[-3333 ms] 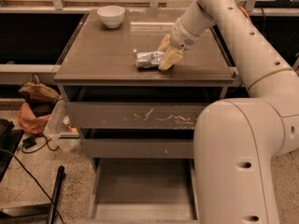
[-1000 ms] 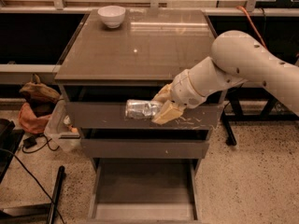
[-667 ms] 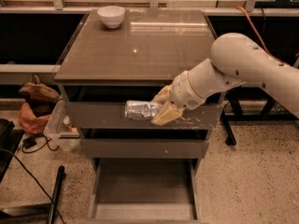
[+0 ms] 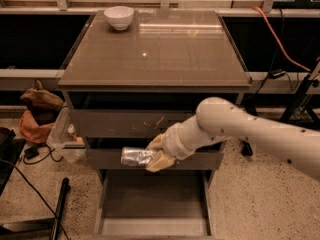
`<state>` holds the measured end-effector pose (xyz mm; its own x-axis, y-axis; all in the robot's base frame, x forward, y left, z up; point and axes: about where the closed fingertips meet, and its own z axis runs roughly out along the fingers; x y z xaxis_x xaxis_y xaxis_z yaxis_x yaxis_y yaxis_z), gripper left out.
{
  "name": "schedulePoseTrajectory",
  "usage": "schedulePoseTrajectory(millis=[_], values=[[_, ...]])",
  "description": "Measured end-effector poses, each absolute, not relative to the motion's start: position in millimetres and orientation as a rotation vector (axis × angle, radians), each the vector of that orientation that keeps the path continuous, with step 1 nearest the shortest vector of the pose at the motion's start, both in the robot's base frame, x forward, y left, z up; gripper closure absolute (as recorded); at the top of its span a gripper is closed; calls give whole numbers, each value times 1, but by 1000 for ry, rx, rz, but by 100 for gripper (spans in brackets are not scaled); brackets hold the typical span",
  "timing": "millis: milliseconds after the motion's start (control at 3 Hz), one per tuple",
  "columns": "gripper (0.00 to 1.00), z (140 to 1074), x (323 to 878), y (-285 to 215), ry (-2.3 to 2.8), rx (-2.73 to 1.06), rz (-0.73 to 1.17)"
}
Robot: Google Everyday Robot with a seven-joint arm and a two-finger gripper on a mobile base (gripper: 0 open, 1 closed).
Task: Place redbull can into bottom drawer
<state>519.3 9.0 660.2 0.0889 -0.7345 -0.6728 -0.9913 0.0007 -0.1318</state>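
Observation:
My gripper (image 4: 156,153) is shut on the redbull can (image 4: 135,157), a slim shiny silver can held lying sideways, pointing left. It hangs in front of the middle drawer (image 4: 200,160), above the open bottom drawer (image 4: 152,200). The bottom drawer is pulled out at the frame's lower edge, a wide shallow tray with a flat grey floor. My white arm (image 4: 250,131) reaches in from the right.
A white bowl (image 4: 119,17) stands at the back left of the cabinet top (image 4: 155,49). The top drawer front (image 4: 125,124) has white scratches. A brown and orange bag (image 4: 37,111) and cables lie on the floor at left.
The gripper with the can has moved from the cabinet top down and forward, lowering from the top drawer's level to in front of the middle drawer, over the open bottom drawer.

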Motion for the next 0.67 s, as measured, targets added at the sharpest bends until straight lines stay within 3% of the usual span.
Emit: schedulePoseTrajectory(millis=[333, 667], values=[[100, 593, 521, 21, 1799, -1653, 579], [100, 593, 521, 21, 1798, -1654, 580]])
